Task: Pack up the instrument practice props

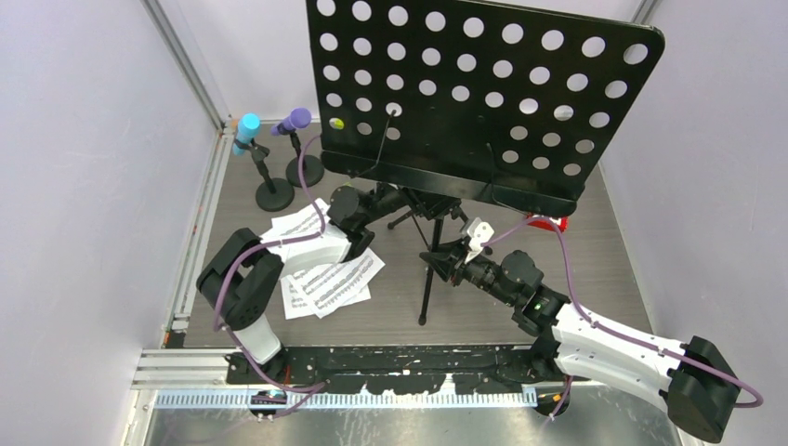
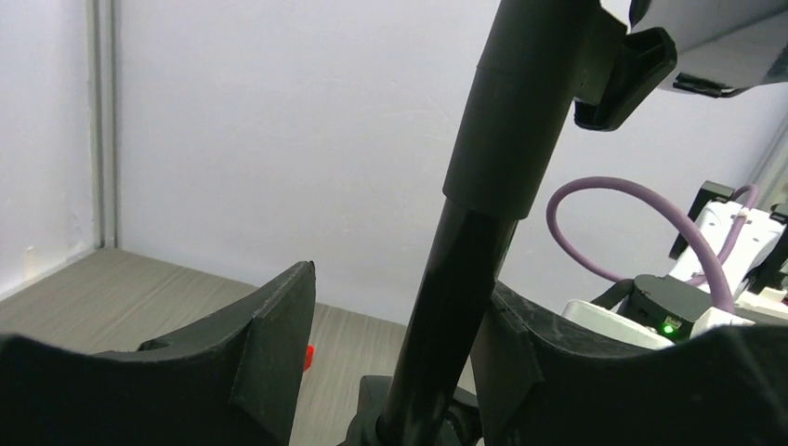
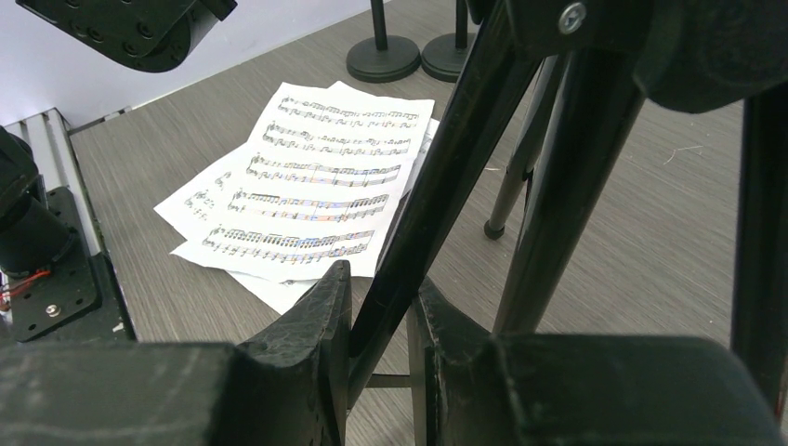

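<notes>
The music stand (image 1: 483,93) stands upright in the middle of the table, legs spread, with its big perforated rack high over both arms. The left gripper (image 2: 404,307) is open around the stand's pole (image 2: 455,269): the pole lies against 1 finger (image 2: 525,358), while the other finger is apart from it. The right gripper (image 3: 381,297) is closed on 1 thin leg (image 3: 437,177) low on the tripod. The sheet-music pages (image 1: 325,274) lie loose and overlapping on the table beside the left arm. The cyan microphone (image 1: 247,128) and purple microphone (image 1: 296,120) sit in their 2 holders (image 1: 275,195) at the far left, near the stand but apart from it. This looks like the start of folding the stand, with nothing packed yet. The main danger is tipping. The stand looks top-heavy, and only the leg is held, so a pull on that leg before the left gripper closes on the pole could swing the rack over toward the microphones. The leg is round and narrow, so it may twist or slide in the pinch. A foot dragged sideways could also catch the pages and crease or scatter them.
</notes>
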`<state>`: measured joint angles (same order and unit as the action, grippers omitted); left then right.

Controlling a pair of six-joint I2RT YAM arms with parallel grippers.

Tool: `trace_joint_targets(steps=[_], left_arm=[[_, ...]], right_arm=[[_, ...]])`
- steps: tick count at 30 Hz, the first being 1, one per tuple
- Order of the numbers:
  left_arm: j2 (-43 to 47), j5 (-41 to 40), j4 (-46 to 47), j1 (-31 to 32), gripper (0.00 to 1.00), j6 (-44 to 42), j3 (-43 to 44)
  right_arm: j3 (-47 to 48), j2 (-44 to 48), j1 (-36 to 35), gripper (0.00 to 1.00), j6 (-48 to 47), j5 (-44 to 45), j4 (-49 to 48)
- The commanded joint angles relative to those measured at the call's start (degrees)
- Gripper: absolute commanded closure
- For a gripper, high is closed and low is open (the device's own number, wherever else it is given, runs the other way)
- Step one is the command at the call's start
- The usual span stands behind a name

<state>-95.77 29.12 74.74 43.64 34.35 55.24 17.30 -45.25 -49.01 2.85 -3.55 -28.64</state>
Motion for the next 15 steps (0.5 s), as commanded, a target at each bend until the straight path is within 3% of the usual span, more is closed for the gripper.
trace_joint_targets(steps=[1, 15], left_arm=[[-0.1, -0.2, 6.6, -0.5, 0.39, 2.0, 3.2], [-1.0, 4.2, 4.5, -3.6, 0.41, 5.8, 9.4]], right_arm=[[1.6, 0.5, 0.0, 0.99, -9.3, 0.3, -0.8], [1.3, 1.2, 0.0, 0.99, -8.9, -1.1, -0.1]])
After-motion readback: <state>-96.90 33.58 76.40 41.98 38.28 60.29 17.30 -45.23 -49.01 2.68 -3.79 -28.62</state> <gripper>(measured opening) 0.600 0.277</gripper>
